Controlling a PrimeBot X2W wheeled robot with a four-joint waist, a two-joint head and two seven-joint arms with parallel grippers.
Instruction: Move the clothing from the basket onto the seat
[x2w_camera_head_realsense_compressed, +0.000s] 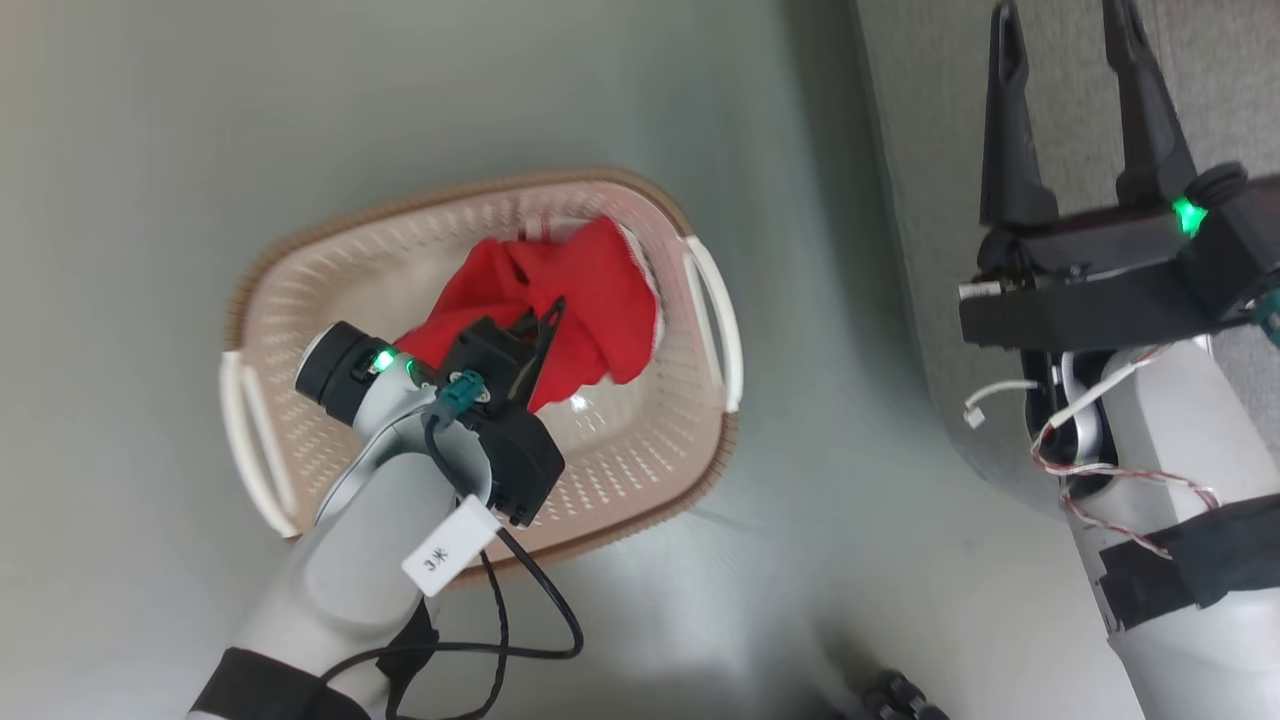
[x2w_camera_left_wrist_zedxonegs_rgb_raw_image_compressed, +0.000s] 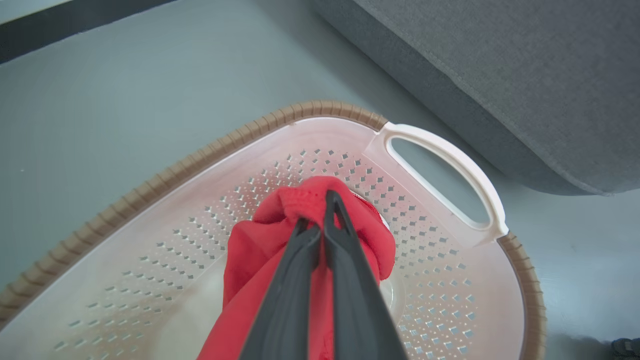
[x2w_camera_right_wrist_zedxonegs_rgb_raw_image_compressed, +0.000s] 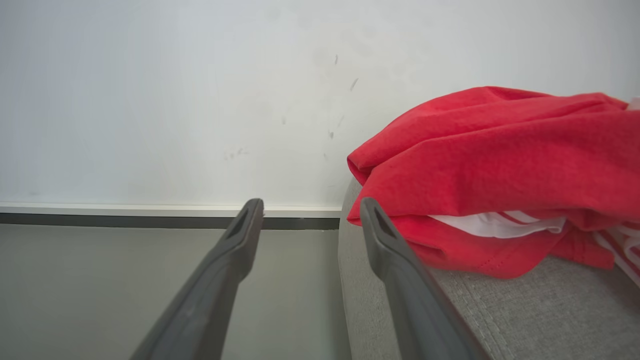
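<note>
The cream basket (x2w_camera_head_realsense_compressed: 300, 300) with its brown rim stands on the floor left of the grey seat (x2w_camera_head_realsense_compressed: 925, 200). A red garment (x2w_camera_head_realsense_compressed: 590, 290) is bunched inside it. My left gripper (x2w_camera_head_realsense_compressed: 548, 318) reaches into the basket and is shut on a fold of this garment (x2w_camera_left_wrist_zedxonegs_rgb_raw_image_compressed: 250, 260), the gripper's (x2w_camera_left_wrist_zedxonegs_rgb_raw_image_compressed: 316, 210) tips pinching the fabric near the basket's middle. My right gripper (x2w_camera_head_realsense_compressed: 1062, 15) hovers open over the seat's edge. Just right of this gripper (x2w_camera_right_wrist_zedxonegs_rgb_raw_image_compressed: 310, 205), another red garment (x2w_camera_right_wrist_zedxonegs_rgb_raw_image_compressed: 500, 150) with white trim and stripes lies on the seat cushion (x2w_camera_right_wrist_zedxonegs_rgb_raw_image_compressed: 525, 310).
The basket's white handle (x2w_camera_left_wrist_zedxonegs_rgb_raw_image_compressed: 470, 175) faces the seat's rounded side (x2w_camera_left_wrist_zedxonegs_rgb_raw_image_compressed: 500, 65), with a strip of grey-green floor (x2w_camera_head_realsense_compressed: 820, 450) between them. A white wall with a dark baseboard (x2w_camera_right_wrist_zedxonegs_rgb_raw_image_compressed: 150, 220) stands behind the seat. A small black object (x2w_camera_head_realsense_compressed: 900, 698) sits at the bottom edge.
</note>
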